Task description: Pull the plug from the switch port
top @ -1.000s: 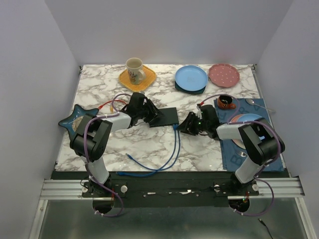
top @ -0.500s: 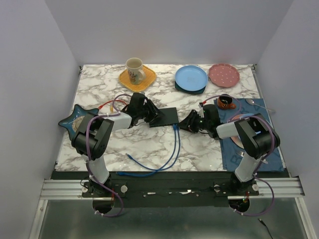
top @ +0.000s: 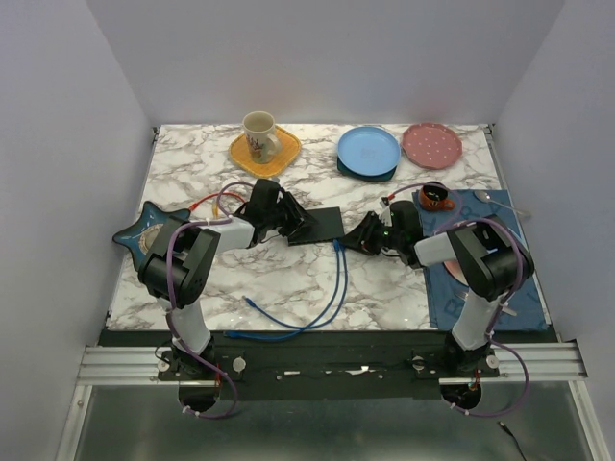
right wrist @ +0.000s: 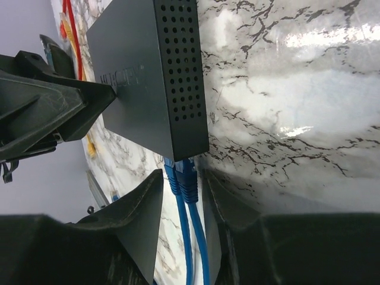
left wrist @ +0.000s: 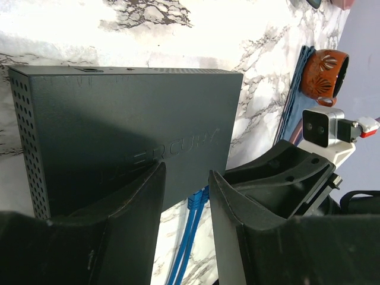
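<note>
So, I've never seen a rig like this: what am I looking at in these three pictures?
Two robot arms are bolted to a marble table. One picture looks down from above; the other two come from a camera on each wrist. In the middle lies a flat black switch with blue cables plugged into its near edge. The left tool grips the switch between its fingers. The right tool has its fingers either side of the blue plugs; whether it pinches them is unclear. Further back sit a mug, a blue plate and a pink plate.
</note>
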`<state>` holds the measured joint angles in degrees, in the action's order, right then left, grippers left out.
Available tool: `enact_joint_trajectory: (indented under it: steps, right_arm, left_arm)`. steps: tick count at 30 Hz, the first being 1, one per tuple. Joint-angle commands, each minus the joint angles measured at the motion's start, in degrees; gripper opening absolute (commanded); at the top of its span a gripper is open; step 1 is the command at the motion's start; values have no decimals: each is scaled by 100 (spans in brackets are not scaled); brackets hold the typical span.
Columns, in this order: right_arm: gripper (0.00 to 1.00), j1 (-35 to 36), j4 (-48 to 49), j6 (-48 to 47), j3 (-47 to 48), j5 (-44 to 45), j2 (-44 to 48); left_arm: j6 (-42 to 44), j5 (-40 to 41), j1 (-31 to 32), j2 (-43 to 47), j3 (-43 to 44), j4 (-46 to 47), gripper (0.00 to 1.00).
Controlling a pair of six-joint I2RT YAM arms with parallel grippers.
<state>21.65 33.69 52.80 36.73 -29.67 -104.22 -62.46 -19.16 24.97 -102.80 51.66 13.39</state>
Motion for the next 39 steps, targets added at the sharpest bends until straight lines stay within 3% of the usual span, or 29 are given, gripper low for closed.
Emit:
enact_joint_trajectory:
  steps: [1, 10, 34, 39]
  right_arm:
    - [39, -99, 136, 160, 19, 23, -256]
    - [37, -302, 893, 495, -149, -302, -528]
    - [32, -310, 252, 126, 334, -478, -555]
    - [26, -302, 164, 117, 405, -540, -564]
  left_arm:
    - [40, -35, -10, -152, -165, -240, 50]
    - [41, -53, -10, -196, -174, -214, 49]
    - [5, -97, -1, -258, -209, -108, 49]
    - [-3, -123, -1, -267, -226, -82, 49]
